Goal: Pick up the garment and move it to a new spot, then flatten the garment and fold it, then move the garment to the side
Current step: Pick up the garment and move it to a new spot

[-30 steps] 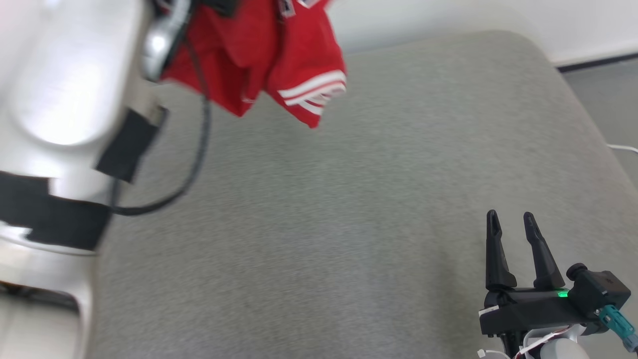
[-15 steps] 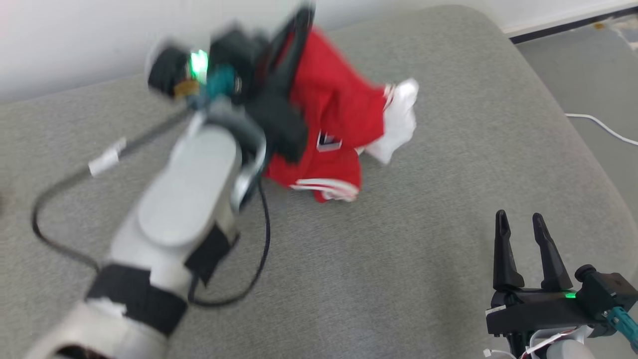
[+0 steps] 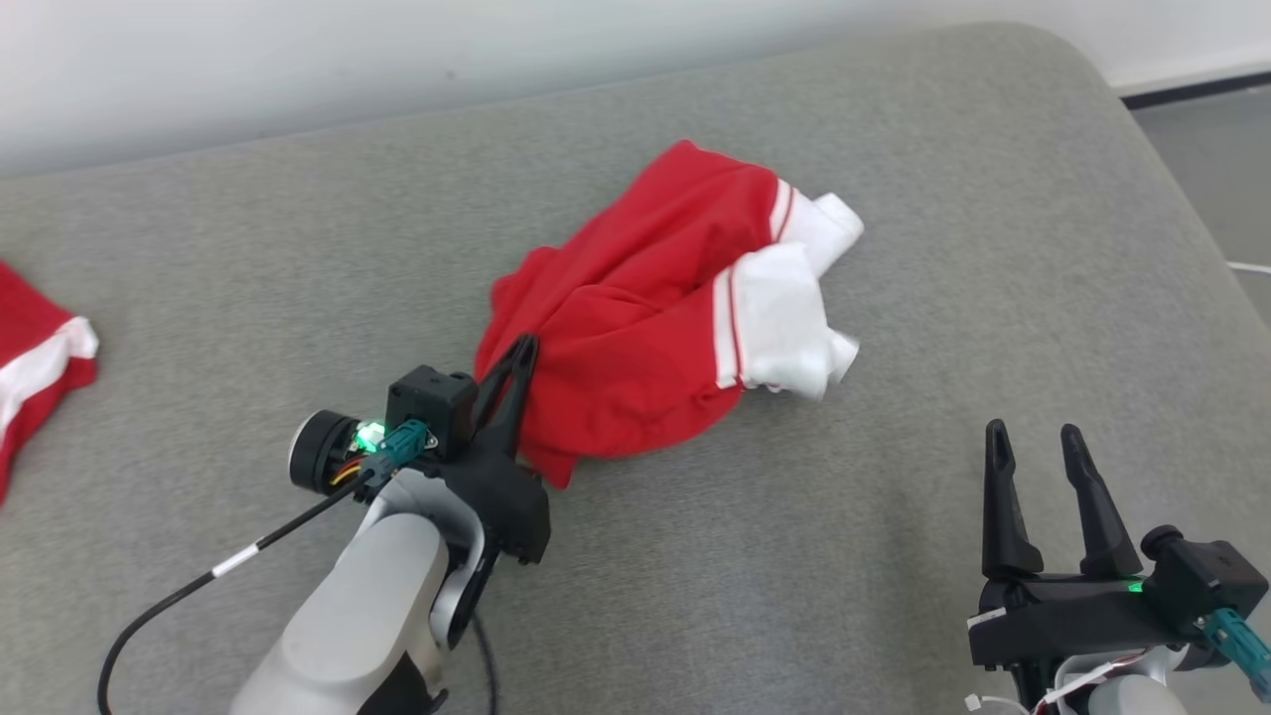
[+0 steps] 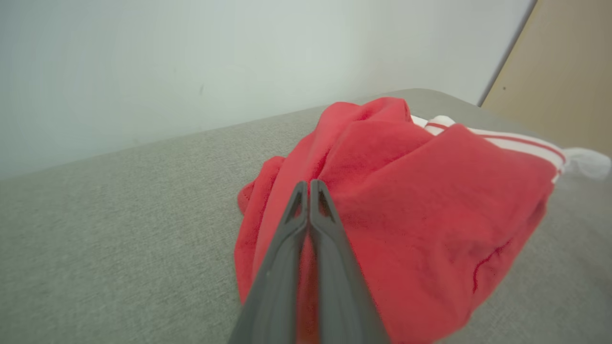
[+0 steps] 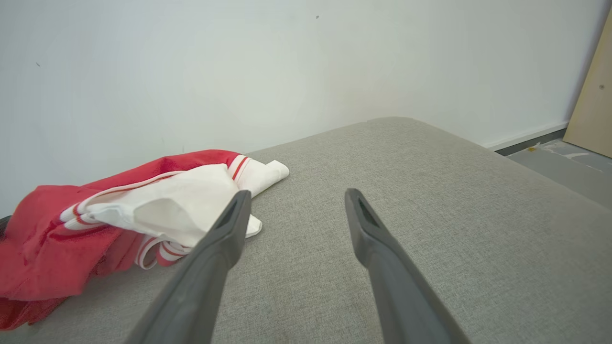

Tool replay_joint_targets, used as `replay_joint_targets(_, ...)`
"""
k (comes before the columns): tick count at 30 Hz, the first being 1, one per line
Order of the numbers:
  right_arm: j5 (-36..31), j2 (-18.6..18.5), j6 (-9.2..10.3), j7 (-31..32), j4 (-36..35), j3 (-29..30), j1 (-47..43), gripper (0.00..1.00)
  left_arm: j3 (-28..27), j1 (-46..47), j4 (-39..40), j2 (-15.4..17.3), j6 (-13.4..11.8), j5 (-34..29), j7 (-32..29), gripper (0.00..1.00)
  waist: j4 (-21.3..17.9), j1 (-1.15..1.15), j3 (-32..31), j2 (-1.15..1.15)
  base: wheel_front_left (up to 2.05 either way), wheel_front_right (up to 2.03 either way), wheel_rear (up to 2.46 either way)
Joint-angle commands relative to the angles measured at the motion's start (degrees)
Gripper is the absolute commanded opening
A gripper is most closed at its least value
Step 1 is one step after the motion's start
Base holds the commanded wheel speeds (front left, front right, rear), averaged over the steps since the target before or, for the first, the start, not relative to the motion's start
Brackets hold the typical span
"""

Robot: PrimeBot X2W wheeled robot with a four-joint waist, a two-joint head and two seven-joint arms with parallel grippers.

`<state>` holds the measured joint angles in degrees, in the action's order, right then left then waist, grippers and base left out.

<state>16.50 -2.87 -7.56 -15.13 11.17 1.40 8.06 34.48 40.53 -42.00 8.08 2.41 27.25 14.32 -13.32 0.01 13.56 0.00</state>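
**Status: transport step, set-down.**

1. Position of the workpiece. The garment point(image 3: 635, 338) lies in a crumpled heap near the middle of the grey upholstered surface point(image 3: 894, 149). One second ago it hung clear of the surface, suspended from the left arm. It now rests on the surface over its full extent. The head camera has also shifted during this interval, so part of the apparent displacement belongs to the view.

2. Left gripper point(image 3: 521, 350). The jaws are pressed together on a fold at the near-left edge of the garment. In the left wrist view, red cloth shows between the fingers of the left gripper point(image 4: 309, 184).

3. Right gripper point(image 3: 1033, 432). The jaws stand apart and hold nothing. It hovers at the near-right of the surface, well apart from the garment, in the same pose as one second ago.

4. Other items. A second red garment point(image 3: 40, 357) lies at the far left edge of the surface, apart from the work.

5. Assessment. The relocation appears essentially complete; the pinch is not yet released. The cloth is bunched, with its white red-striped end doubled over, so flattening will probably require both arms.
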Motion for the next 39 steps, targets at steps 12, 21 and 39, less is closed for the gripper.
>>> replay_joint_targets(12,-3.0,0.0,0.14,0.0,-0.2,0.7,-1.8,1.0,-9.6,-9.8,21.5,3.6,-3.5,-7.3,0.9,1.0,7.9,-0.01,-5.3,0.0,0.0,0.0,0.0)
replay_joint_targets(21,-4.5,0.0,0.14,0.0,0.1,1.6,-3.3,1.0,-19.8,-21.5,30.5,6.3,-2.7,-9.6,0.9,1.0,12.0,-0.01,-8.5,0.0,0.0,0.0,0.0)
replay_joint_targets(39,-6.1,0.0,0.14,0.0,0.4,1.5,-7.2,1.0,-29.3,-37.8,35.4,2.2,1.2,-13.8,0.9,1.0,15.5,-0.01,-12.5,0.0,0.0,0.0,0.0)
